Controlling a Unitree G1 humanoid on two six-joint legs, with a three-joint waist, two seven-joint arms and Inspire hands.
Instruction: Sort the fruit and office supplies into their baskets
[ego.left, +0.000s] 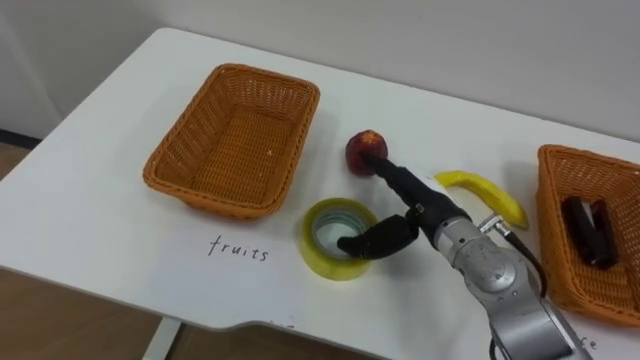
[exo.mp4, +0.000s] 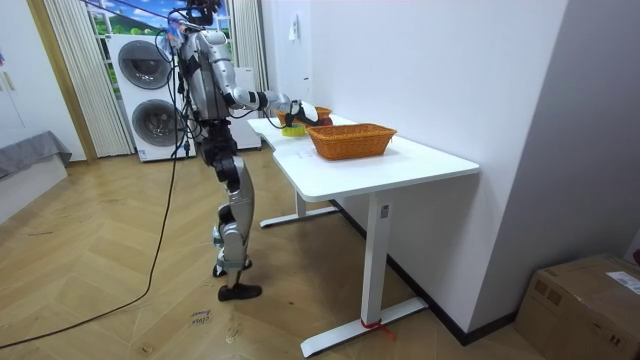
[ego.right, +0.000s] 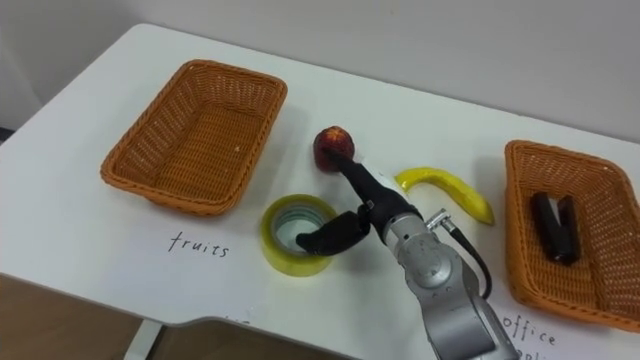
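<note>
while open right hand touches red fruit, tape roll sits near table edge

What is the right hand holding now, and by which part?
Nothing is held. The right hand is open: its straight fingers reach the red fruit, and its thumb lies over the yellow tape roll without gripping it.

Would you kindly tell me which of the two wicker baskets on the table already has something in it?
The right-hand basket: a black item lies inside it, whereas the left-hand basket holds nothing.
</note>
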